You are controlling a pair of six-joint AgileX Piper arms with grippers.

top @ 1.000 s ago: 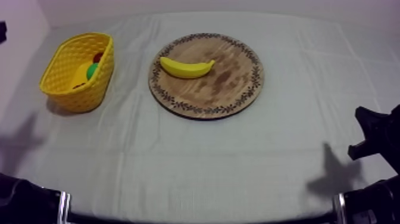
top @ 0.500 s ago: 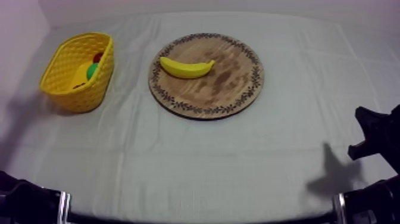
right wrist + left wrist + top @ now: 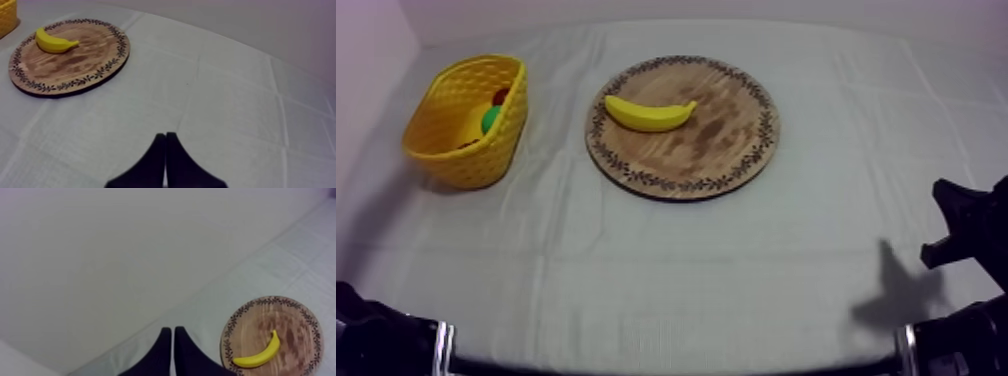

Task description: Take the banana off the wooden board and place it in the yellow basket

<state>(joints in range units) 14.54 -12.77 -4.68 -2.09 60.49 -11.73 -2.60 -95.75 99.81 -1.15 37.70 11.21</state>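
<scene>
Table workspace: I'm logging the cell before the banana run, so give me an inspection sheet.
surface: grey-white cloth, creased
job's things: banana lies on the wooden board; yellow basket stands apart from it, at the left arm's side
clutter: small red fruit and a green fruit in the basket
grippers: left gripper shut, empty, away from the board; right gripper shut, empty, over bare cloth
cables: nothing seen
surroundings: pale wall behind the table
</scene>
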